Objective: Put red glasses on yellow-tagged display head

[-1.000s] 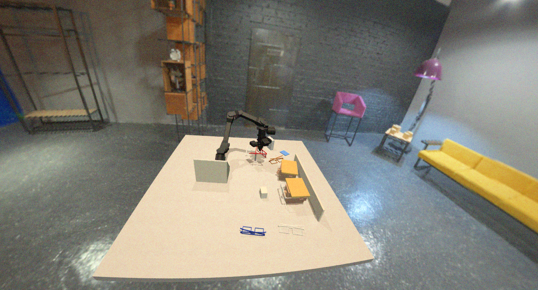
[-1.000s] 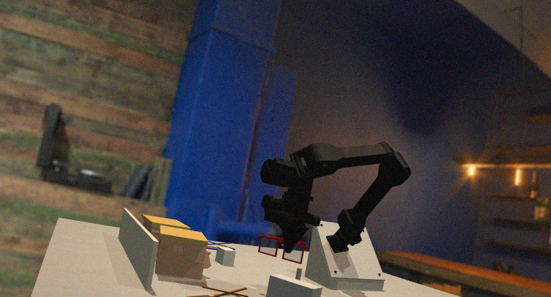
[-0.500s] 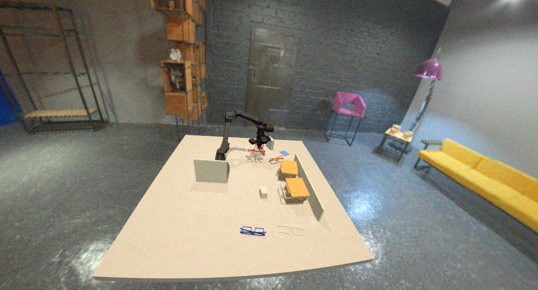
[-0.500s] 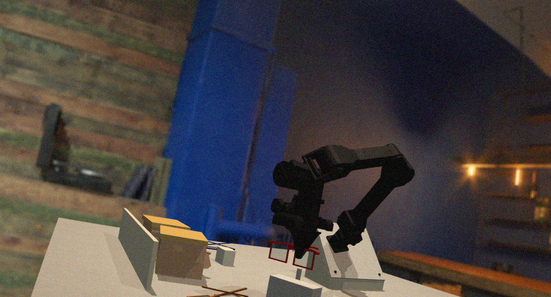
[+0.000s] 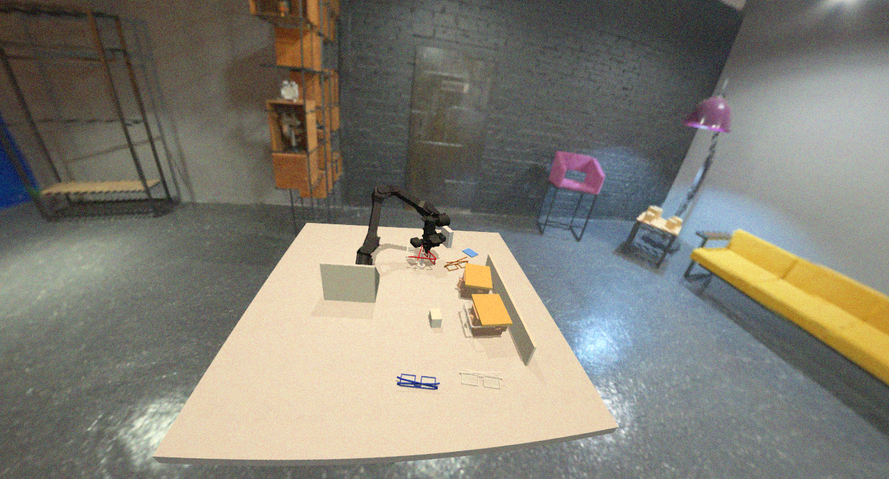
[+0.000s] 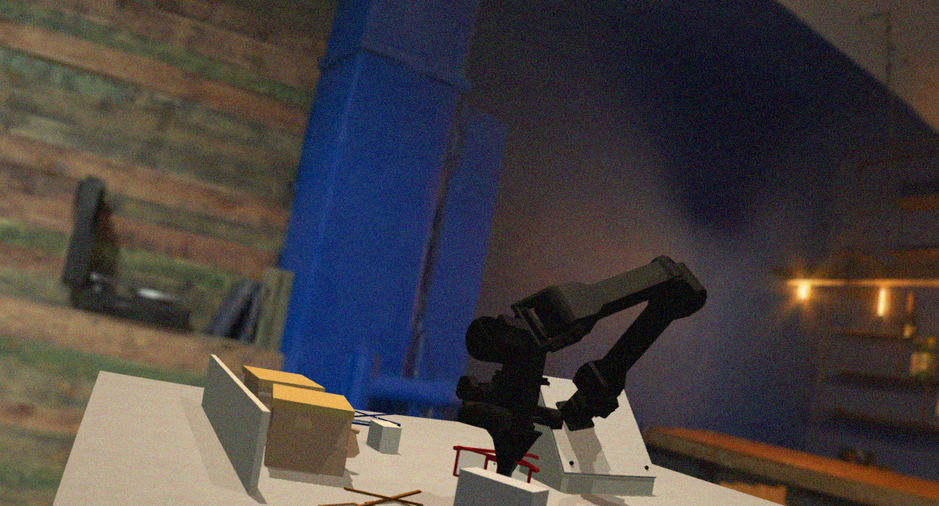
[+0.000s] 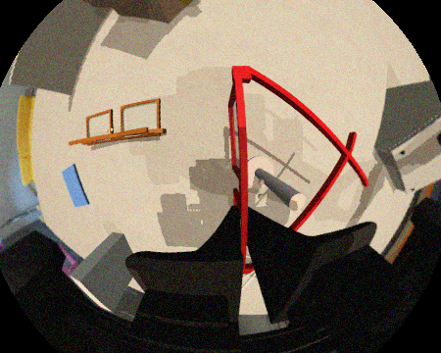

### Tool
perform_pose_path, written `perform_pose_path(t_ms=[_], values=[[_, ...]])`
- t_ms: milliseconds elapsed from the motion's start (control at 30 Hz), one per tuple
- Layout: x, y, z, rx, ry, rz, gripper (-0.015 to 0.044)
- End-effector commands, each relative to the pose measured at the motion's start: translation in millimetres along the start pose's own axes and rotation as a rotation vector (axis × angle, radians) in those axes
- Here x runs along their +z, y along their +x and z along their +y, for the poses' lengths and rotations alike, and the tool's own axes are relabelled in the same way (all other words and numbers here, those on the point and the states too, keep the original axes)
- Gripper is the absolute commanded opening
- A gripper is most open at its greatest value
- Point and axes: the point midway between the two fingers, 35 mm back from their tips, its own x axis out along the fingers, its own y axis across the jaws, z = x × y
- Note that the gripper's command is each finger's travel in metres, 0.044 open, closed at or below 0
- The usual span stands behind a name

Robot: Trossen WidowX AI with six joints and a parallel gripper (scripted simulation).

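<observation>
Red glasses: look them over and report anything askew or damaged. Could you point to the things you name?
The red glasses (image 5: 422,259) (image 6: 472,450) (image 7: 242,147), pinched in the gripper (image 5: 426,250) (image 6: 504,471) (image 7: 238,210), have temples (image 7: 347,154) that cross near their ends, odd for a pair meant to straddle a head. This may just be how they fold. I see no break, though the gripper hides part of the frame.
</observation>
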Motion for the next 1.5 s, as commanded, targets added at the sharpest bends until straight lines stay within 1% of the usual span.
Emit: perform_pose_path(t_ms=[0, 1467], values=[[1.6, 2.4, 0.2, -0.002, 0.005, -0.002, 0.0000], [21.2, 2.3, 22.1, -0.002, 0.004, -0.003, 0.0000]])
